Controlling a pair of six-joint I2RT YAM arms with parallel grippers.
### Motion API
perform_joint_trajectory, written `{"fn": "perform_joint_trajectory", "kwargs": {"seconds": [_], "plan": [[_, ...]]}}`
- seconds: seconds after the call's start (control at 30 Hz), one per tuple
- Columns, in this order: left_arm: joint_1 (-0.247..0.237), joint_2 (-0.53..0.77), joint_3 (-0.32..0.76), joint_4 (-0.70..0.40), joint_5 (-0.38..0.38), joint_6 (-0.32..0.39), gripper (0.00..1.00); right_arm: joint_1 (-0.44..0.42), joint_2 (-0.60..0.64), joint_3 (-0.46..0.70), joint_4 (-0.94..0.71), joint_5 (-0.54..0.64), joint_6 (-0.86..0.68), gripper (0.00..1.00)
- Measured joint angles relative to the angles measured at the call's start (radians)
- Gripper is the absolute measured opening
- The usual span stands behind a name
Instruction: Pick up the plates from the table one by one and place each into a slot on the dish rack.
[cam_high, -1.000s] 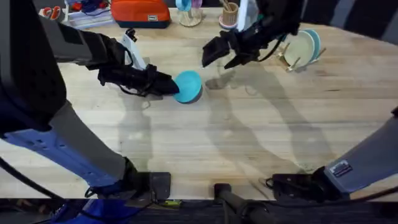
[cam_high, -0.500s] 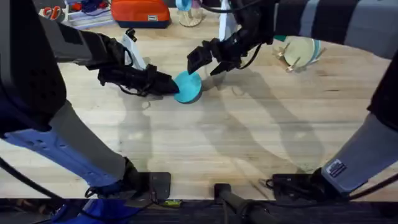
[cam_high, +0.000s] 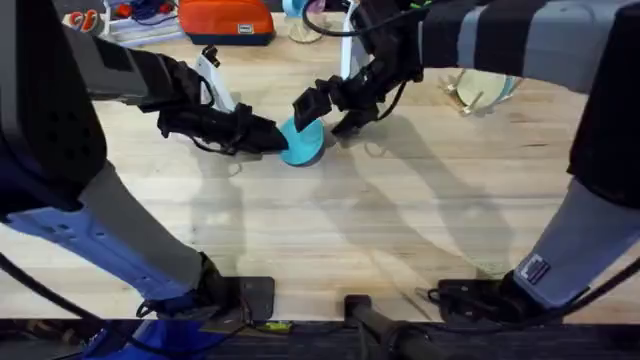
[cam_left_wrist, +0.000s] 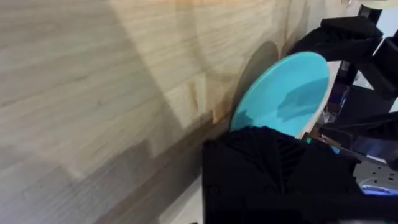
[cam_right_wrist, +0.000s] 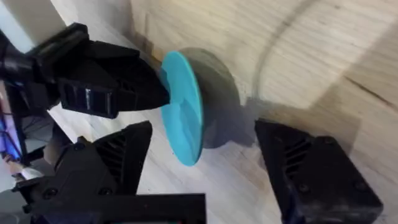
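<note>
A turquoise plate (cam_high: 302, 140) stands tilted on edge above the table (cam_high: 330, 230) left of centre. My left gripper (cam_high: 272, 136) is shut on its left rim. In the left wrist view the plate (cam_left_wrist: 283, 93) rises out of my black fingers (cam_left_wrist: 273, 162). My right gripper (cam_high: 328, 110) is open just behind the plate. In the right wrist view its two fingers (cam_right_wrist: 115, 155) stand on either side of the plate (cam_right_wrist: 183, 115) without touching it. The dish rack (cam_high: 465, 98) at the back right holds a cream plate (cam_high: 480, 82) and a pale blue one (cam_high: 507, 80).
An orange-red case (cam_high: 225, 18) and a holder with pale blue and pink cups stand along the table's far edge. The right arm (cam_high: 500, 40) stretches across in front of the rack. The arms' bases (cam_high: 350, 305) sit at the near edge.
The right gripper has swung left from near the rack to the turquoise plate, its fingers open. The left gripper and the plate have stayed where they were.
</note>
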Motion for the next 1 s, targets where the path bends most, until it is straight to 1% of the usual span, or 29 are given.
{"fn": "perform_joint_trajectory", "kwargs": {"seconds": [0.3,0.33,0.37,0.5,0.6,0.67,0.77,0.83,0.9,1.0], "plan": [[0.0,0.0,0.0,0.0,0.0,0.002,0.041,0.001,0.0,0.0,0.0,0.0,0.002,0.994],[0.0,0.0,0.0,0.0,0.0,0.002,0.041,0.002,0.0,0.0,0.0,0.0,0.003,0.933],[0.0,0.0,0.0,0.0,0.0,0.002,0.041,0.002,0.0,0.0,0.0,0.0,0.003,0.894],[0.0,0.0,0.0,0.0,0.0,0.002,0.041,0.002,0.0,0.0,0.0,0.0,0.003,0.774],[0.0,0.0,0.0,0.0,0.0,0.002,0.041,0.004,0.0,0.0,0.0,0.0,0.005,0.651],[0.0,0.0,0.0,0.0,0.0,0.002,0.041,0.004,0.0,0.0,0.0,-0.001,0.006,0.495],[0.0,0.0,0.0,0.0,0.0,0.002,0.041,0.004,0.0,0.0,0.0,-0.001,0.007,0.197],[0.0,0.0,0.0,0.0,0.0,0.002,0.041,0.004,0.0,0.0,0.0,-0.001,0.006,0.146],[0.0,0.0,0.0,0.0,0.0,0.003,0.041,0.004,0.0,0.0,-0.001,-0.008,0.01,0.049],[0.0,0.0,0.0,0.0,0.0,0.003,0.041,0.002,0.0,0.002,0.0,-0.016,0.01,0.033]]}}
